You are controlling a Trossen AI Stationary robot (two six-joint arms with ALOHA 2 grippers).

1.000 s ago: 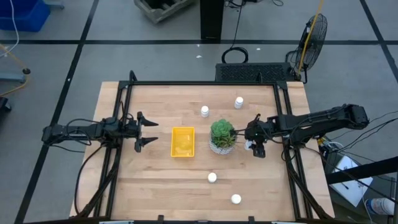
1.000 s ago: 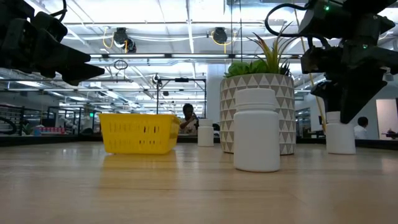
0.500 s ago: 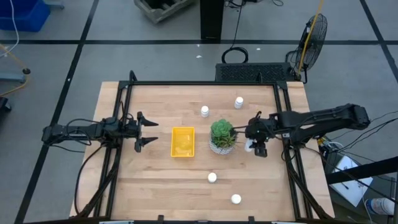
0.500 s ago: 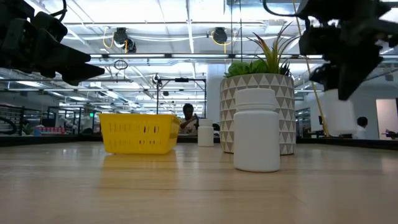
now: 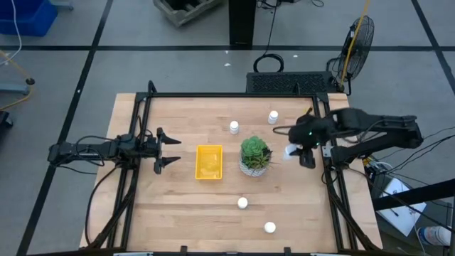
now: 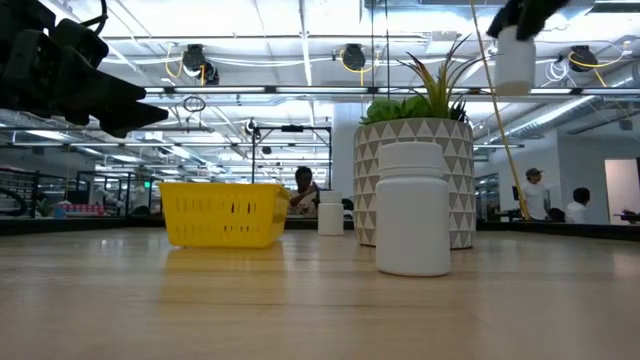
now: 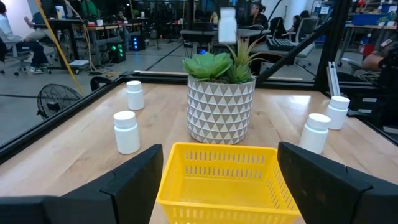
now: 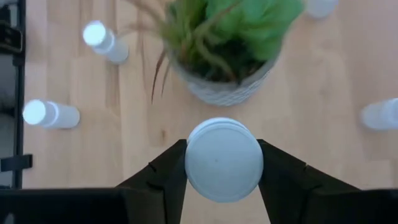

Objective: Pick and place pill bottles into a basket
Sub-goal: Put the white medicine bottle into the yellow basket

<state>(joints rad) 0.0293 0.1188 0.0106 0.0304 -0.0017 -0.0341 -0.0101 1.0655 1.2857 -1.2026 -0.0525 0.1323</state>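
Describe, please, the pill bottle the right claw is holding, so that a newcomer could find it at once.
Start at the potted plant in the middle of the table; the yellow basket lies on one side of it, and the right claw hangs on the other. The pill bottle is the white one clamped between that claw's fingers. Unlike the four standing on the wood, it is up in the air.

The right pincer [image 5: 297, 152] has clamped a pill bottle [image 5: 291, 151] and lifted it — now high beside the potted plant [image 5: 254, 156].

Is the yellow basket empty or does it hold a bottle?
Empty. The high view shows only bare yellow floor inside the basket, and the left wrist view shows no bottle in it.
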